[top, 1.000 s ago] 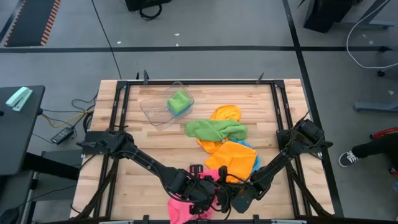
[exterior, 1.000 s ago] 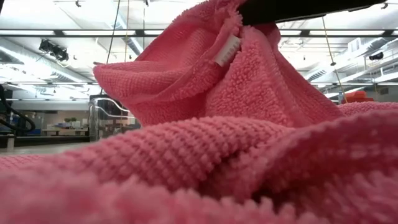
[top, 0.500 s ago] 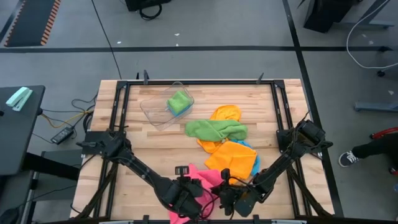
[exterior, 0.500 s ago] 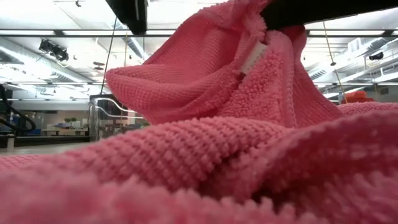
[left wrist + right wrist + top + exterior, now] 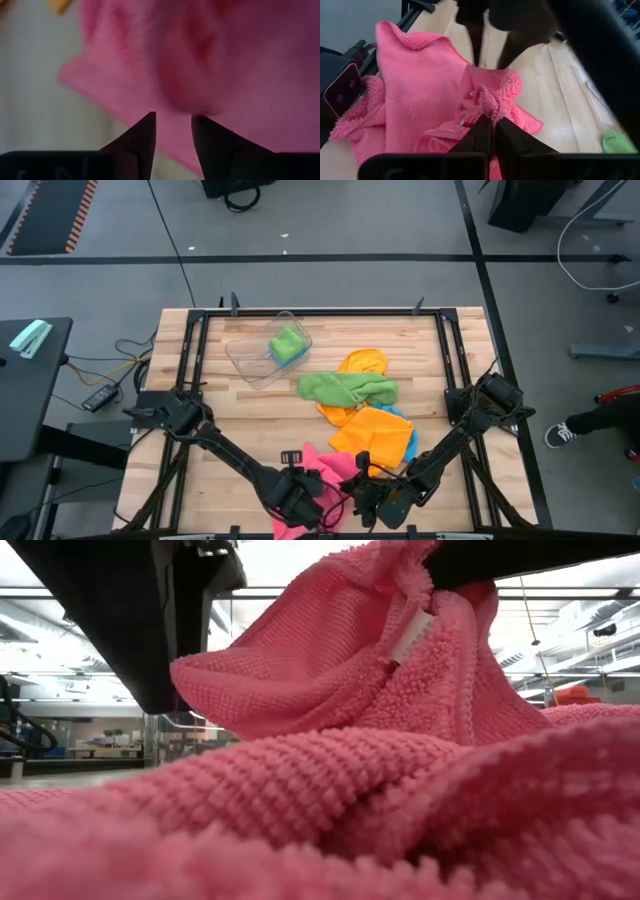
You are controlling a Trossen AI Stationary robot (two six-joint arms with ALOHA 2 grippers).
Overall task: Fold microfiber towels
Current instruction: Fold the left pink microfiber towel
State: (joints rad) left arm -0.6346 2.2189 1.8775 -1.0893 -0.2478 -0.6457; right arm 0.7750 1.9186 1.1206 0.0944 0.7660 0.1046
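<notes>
A pink towel [image 5: 325, 470] lies crumpled near the table's front edge and fills the low view [image 5: 330, 800]. My right gripper [image 5: 358, 492] is shut on a raised bunch of it [image 5: 492, 127]. My left gripper [image 5: 300, 505] hangs just left of that, pointing down, its fingers open [image 5: 173, 120] over the towel's left part. In the right wrist view the left gripper's fingers [image 5: 476, 47] stand right behind the raised bunch. The rest of the towel rests on the wood. My right gripper pinches a bunched-up fold of the pink towel [image 5: 487, 102] between its two fingers, near the white label [image 5: 415, 635]. The fingers slant down from the table's right side. That fold is raised off the table, and the cloth drapes down from it onto the towel's lower part. Whether my left gripper touches the towel, I cannot tell.
Behind the pink towel lies a pile of towels: orange [image 5: 375, 430], green [image 5: 345, 388], another orange [image 5: 362, 363] and a blue edge [image 5: 408, 435]. A clear tub [image 5: 250, 358] holding a green cloth [image 5: 288, 343] stands at the far left. Bare wood lies to the left.
My left gripper has drawn away from the right gripper toward the table's left and has sunk toward the pink towel, coming into the low view from above. The raised fold in my right gripper has shifted a little to the right.
</notes>
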